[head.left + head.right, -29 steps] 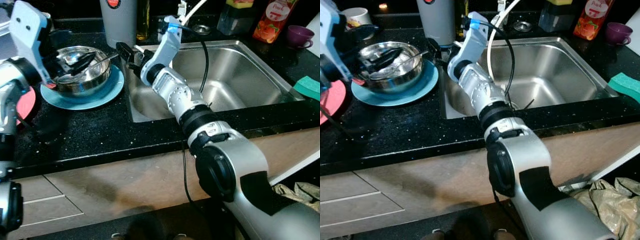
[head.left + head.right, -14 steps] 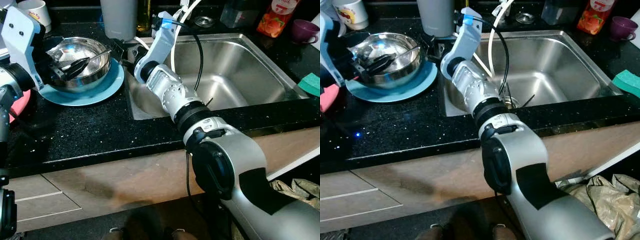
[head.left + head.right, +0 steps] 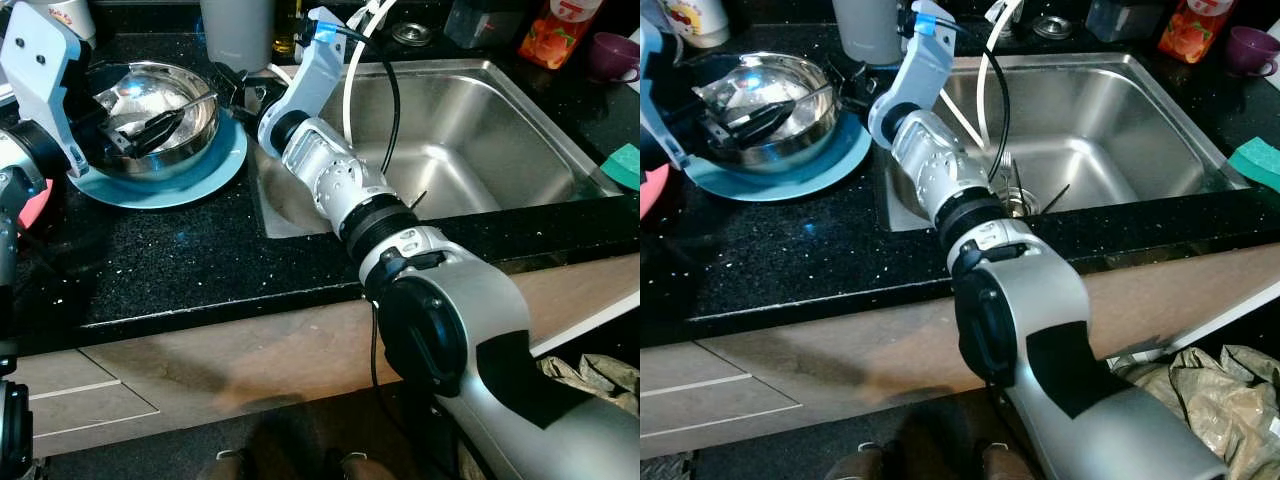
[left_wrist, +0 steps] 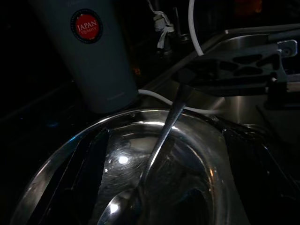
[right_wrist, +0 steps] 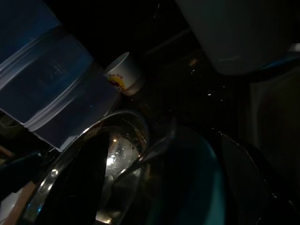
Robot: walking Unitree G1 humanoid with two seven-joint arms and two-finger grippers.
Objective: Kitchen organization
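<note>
A steel bowl (image 3: 128, 97) stands on a blue plate (image 3: 195, 180) on the black counter, left of the sink. A spoon (image 4: 159, 145) lies in the bowl, its handle (image 3: 197, 107) reaching over the rim toward the sink. My left gripper (image 3: 148, 126) is down inside the bowl, open, its fingers to either side of the spoon's head. My right gripper (image 3: 234, 92) is at the plate's edge. It is open, and the handle's tip (image 5: 157, 147) lies between its fingers; I cannot tell whether they touch it.
A grey tumbler (image 3: 238, 30) stands just behind the right gripper. The steel sink (image 3: 470, 120) holds a fork (image 3: 1006, 168) by the drain, and a white hose hangs over it. A juice carton (image 3: 553, 30), purple cup (image 3: 610, 55), green sponge (image 3: 626, 165), pink plate (image 3: 38, 205).
The head camera has tilted, so the far things sit a little higher. Both grippers keep their places at the bowl and the spoon's handle.
</note>
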